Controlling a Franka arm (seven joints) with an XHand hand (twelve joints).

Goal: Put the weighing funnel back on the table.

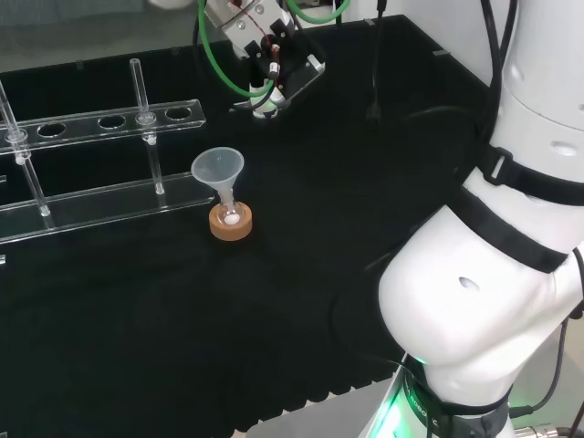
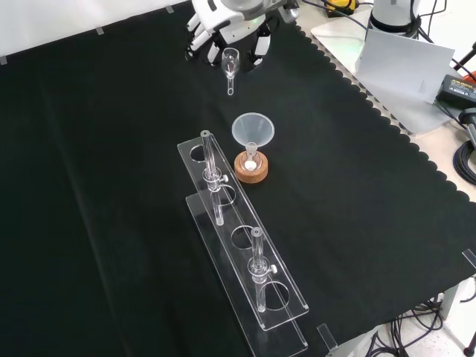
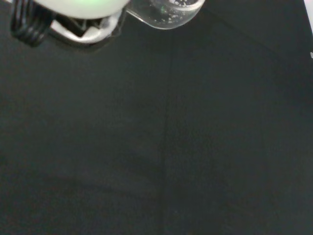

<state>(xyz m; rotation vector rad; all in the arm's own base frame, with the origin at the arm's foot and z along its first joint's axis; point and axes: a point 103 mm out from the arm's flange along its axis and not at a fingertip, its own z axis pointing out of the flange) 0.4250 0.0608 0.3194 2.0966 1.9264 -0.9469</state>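
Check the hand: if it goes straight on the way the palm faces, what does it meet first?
Likely bare black cloth: the wrist view past the palm lands on it. The weighing funnel held in the hand would probably touch first. The funnel stands aside; depth unclear.

A black cloth covered the surface, and its zigzag-cut edge ran diagonally down the right of the front view. Past that edge the bare pale top carried a light grey box and loose black cables. A plain white panel rose behind the cloth's far border, where small grey tape tabs sat. The lighting was bright and even.
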